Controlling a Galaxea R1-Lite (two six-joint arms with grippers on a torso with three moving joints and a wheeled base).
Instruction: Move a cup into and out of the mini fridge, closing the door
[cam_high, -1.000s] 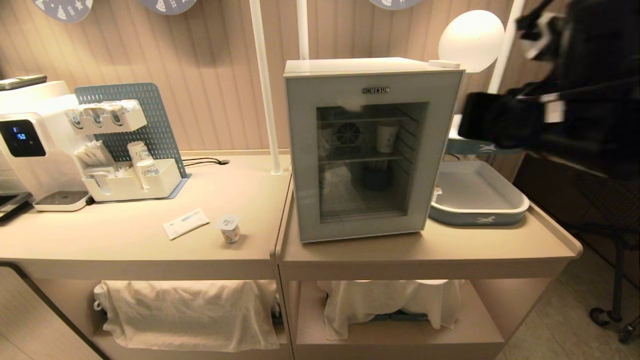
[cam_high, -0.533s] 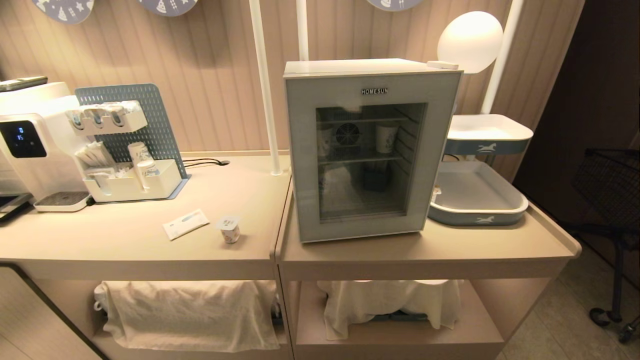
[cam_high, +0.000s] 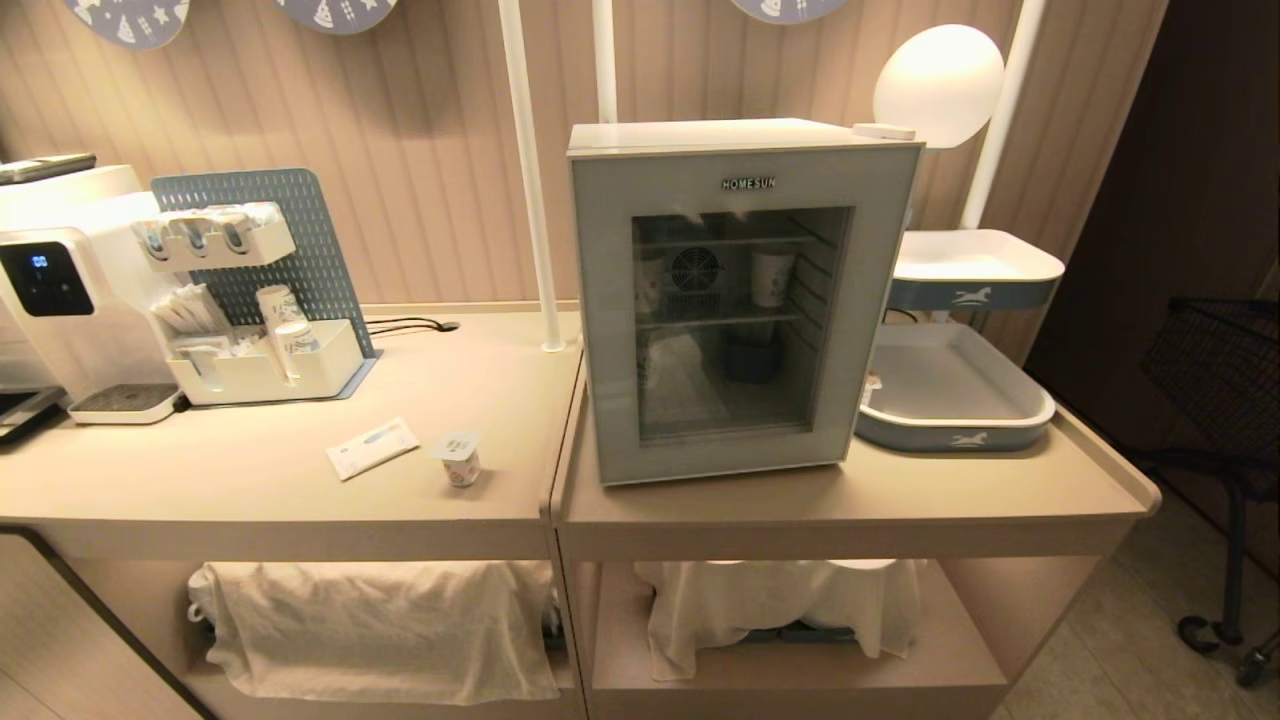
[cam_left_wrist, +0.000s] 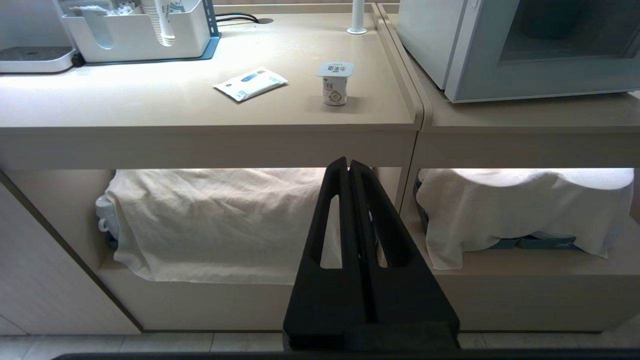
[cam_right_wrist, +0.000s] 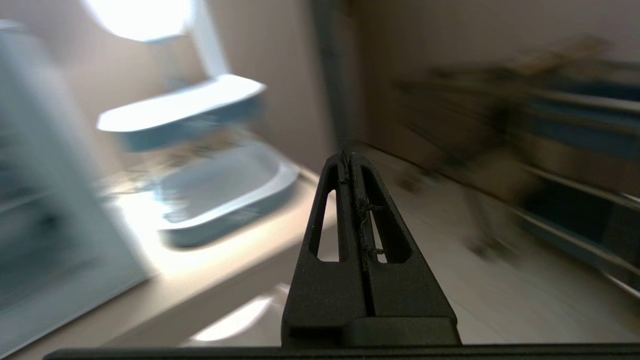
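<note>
The left gripper (cam_left_wrist: 349, 167) is clenched on nothing, low before the counter's shelf; the cup (cam_left_wrist: 334, 83) stands well above and beyond it; the right gripper (cam_right_wrist: 348, 159) likewise clenched, empty.

Head camera looking down from front at counter (cam_high: 300, 480) and mini fridge (cam_high: 740, 300). Left wrist camera sitting low, facing counter edge, sharing cup (cam_left_wrist: 334, 82). Right wrist camera viewing trays (cam_right_wrist: 225, 200).

beige counter (cam_high: 300, 500), cup (cam_high: 460, 457), mini fridge (cam_high: 740, 300)

Cup (cam_high: 459, 457) upright on counter, left of shut mini fridge (cam_high: 740, 300).
</note>
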